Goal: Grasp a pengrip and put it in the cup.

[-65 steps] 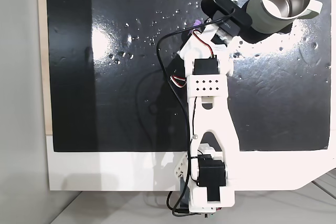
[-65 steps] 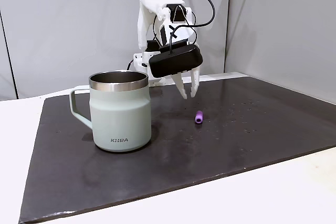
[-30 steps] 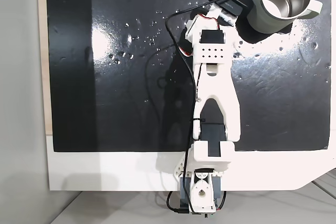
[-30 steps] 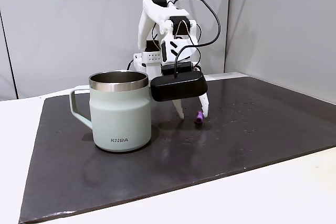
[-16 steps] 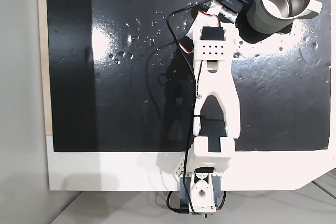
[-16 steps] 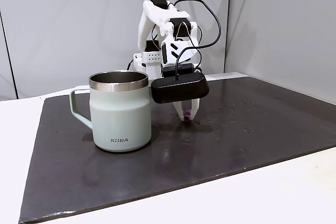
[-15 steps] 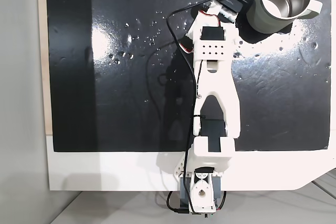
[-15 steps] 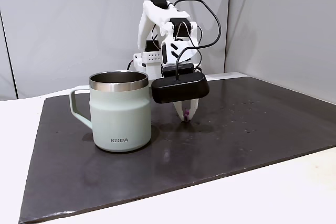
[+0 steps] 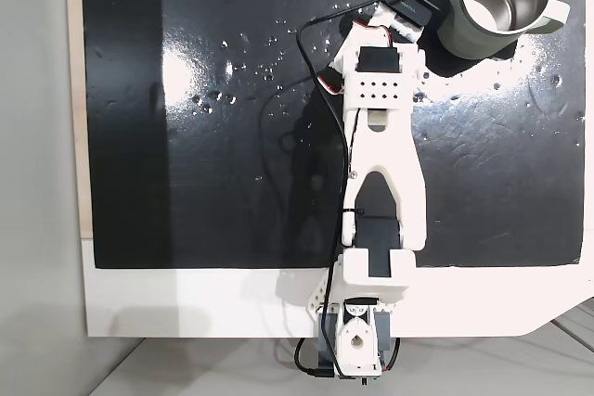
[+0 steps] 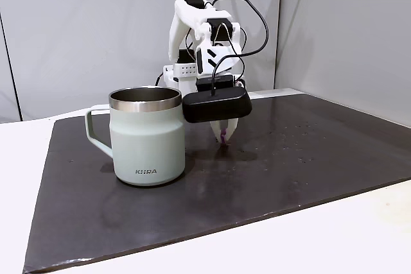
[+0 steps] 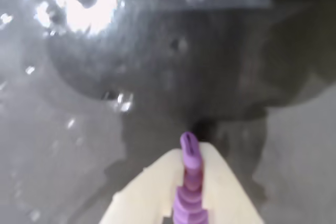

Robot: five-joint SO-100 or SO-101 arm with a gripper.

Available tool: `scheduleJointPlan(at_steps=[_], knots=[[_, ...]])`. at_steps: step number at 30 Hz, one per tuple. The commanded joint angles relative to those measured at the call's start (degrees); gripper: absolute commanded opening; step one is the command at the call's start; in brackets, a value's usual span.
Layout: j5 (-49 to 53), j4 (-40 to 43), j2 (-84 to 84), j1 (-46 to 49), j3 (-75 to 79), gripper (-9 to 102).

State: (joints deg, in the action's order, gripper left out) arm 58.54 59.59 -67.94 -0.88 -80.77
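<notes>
A dark, glossy mat [image 9: 186, 136] covers a white tabletop [image 10: 359, 235], catching bright glare from light above. Behind it stand plain grey wall panels [image 10: 83, 30] with 1 vertical seam between them at the right.

I'm looking at a white desk [image 10: 359, 235] with a dark glossy mat [image 10: 308, 165] lying flat on it, covering most of the top. The cup [image 10: 146, 136] is standing upright on the mat, handle pointing left in that fixed view, and the arm's base [image 9: 357, 345] is sitting at the desk's far edge.
</notes>
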Motion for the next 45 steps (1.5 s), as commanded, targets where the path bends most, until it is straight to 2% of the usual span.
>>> scheduleJointPlan(at_steps=[1,13,19,24,30,45], knots=[[-3.5,5.6,-9.0,-1.1,2.4,0],[-4.3,13.3,-26.9,6.9,2.3,0],[-3.7,11.6,-36.3,15.4,1.0,0],[-3.2,9.3,-40.0,17.5,1.1,0],[-2.3,1.5,-40.4,20.0,1.1,0],[-3.8,-11.7,-28.8,23.2,0.9,0]])
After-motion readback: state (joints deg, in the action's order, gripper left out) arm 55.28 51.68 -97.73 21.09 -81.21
